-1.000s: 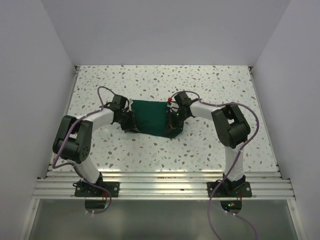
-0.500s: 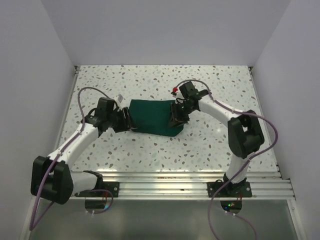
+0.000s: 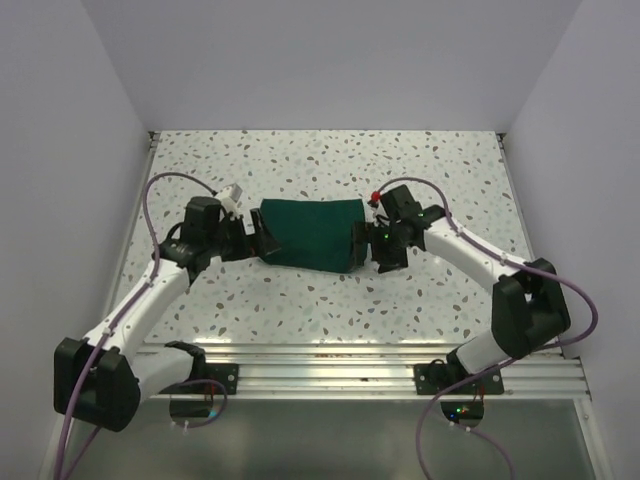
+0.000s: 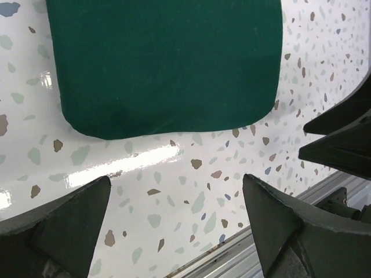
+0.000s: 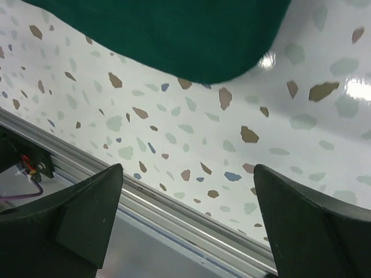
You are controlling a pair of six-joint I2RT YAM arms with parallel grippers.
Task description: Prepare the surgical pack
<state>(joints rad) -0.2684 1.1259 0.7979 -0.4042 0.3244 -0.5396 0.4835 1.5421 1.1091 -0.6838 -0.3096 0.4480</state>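
The surgical pack (image 3: 310, 235) is a dark green cloth folded into a flat rectangular bundle in the middle of the speckled table. No tray, instruments or gauze show. My left gripper (image 3: 256, 241) stands open just off the bundle's left end, with nothing between its fingers. My right gripper (image 3: 367, 246) stands open at the bundle's right end, also with nothing in it. In the left wrist view the green cloth (image 4: 162, 63) lies beyond the open gripper (image 4: 177, 191). In the right wrist view the cloth (image 5: 174, 35) fills the top, clear of the open gripper (image 5: 188, 174).
A metal rail (image 3: 320, 368) runs along the table's near edge and shows in both wrist views (image 4: 324, 197) (image 5: 174, 214). White walls close in the left, right and back sides. Dark fingers of the other gripper (image 4: 342, 133) show at the right of the left wrist view.
Both grippers have opened and let go of the cloth, then drawn back from the bundle's ends. Both arms have stretched outward. The bundle still lies about as wide and flat as before.
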